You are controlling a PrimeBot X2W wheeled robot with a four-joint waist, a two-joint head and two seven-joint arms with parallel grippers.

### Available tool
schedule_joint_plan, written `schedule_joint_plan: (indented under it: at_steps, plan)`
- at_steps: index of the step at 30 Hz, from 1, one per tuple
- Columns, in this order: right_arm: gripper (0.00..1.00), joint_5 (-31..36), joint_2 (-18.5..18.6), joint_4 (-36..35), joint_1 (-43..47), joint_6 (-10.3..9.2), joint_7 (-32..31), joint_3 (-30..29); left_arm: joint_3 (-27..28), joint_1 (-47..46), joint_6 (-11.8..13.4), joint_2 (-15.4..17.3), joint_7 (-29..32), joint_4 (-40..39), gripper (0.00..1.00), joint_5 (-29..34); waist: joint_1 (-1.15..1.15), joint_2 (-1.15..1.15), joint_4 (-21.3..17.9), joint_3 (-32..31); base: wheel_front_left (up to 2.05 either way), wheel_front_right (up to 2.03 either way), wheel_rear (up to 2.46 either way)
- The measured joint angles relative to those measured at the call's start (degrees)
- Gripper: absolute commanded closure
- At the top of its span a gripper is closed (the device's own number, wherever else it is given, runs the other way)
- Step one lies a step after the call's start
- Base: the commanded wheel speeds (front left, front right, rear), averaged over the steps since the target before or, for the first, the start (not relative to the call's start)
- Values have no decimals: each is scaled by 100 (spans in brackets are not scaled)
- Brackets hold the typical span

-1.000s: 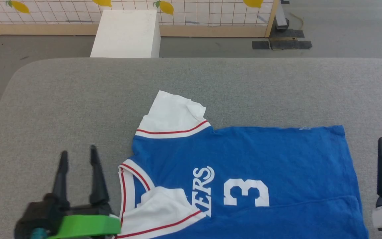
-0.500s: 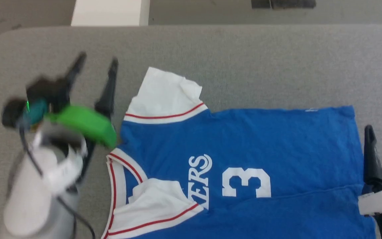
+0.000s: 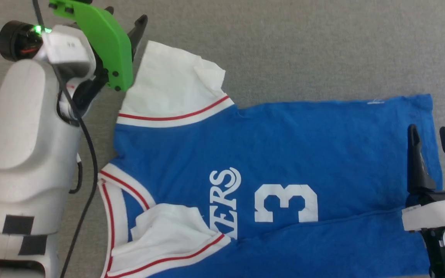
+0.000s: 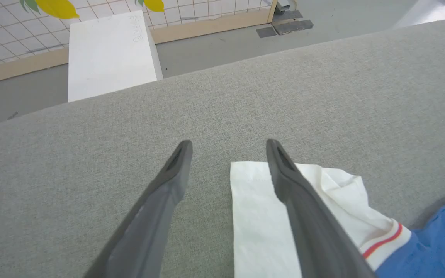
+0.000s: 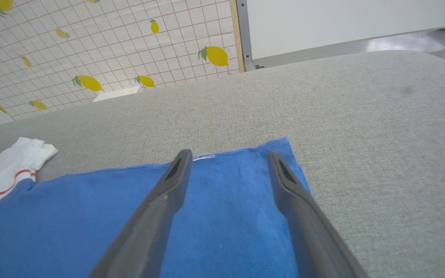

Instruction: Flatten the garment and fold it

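One blue T-shirt (image 3: pixel 303 154) lies front-up on the grey tabletop (image 3: pixel 303 46), collar toward my left and hem toward my right. Its chest carries one white number 3 and the white letters "ERS". It has two white sleeves, each edged with a red stripe. The far sleeve (image 3: pixel 168 88) spreads onto the tabletop with one corner turned over, and the near sleeve (image 3: pixel 168 239) is folded in over the blue chest.

My left gripper (image 4: pixel 228 144) is spread wide and holds nothing. One finger is over the far sleeve's outer edge, the other over bare tabletop. My right gripper (image 3: pixel 427 131) is also spread wide and empty, both fingers near the hem.

Beyond the tabletop stand one white box (image 4: pixel 106 50) and a lemon-patterned tiled wall (image 5: pixel 91 46).
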State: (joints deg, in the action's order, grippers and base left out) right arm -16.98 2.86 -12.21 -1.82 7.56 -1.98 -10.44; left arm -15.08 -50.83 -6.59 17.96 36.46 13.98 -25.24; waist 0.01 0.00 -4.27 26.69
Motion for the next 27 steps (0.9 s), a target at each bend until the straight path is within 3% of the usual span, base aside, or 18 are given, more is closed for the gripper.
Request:
schedule_joint_plan:
  at_steps: [9, 11, 12, 20, 27]
  plan:
    - [0, -67, 0, 230, -144, 0, 59, 36, -42, -163, 96, 75, 1180, 573, 0, -441, 0, 0, -298, 542, 0, 0, 0]
    - [0, -68, 1, 248, -194, 0, 77, 41, -48, -196, 111, 120, 1192, 541, 70, -449, 0, 0, -330, 595, 0, 0, 0]
    - [0, -74, 0, 257, -223, 0, 79, 43, -44, -202, 111, 140, 1169, 530, 100, -449, 0, 0, -345, 619, 0, 0, 0]
    - [0, 122, 56, 109, -566, 0, -271, 43, -96, -83, 48, 124, 868, 444, 100, -613, -1, 0, -321, 556, 0, 0, 0]
    - [0, -119, 659, -23, -1442, -1, -1794, -208, -266, 221, -29, 89, 413, 292, 100, -782, -1, 0, -171, 311, 0, 0, 0]
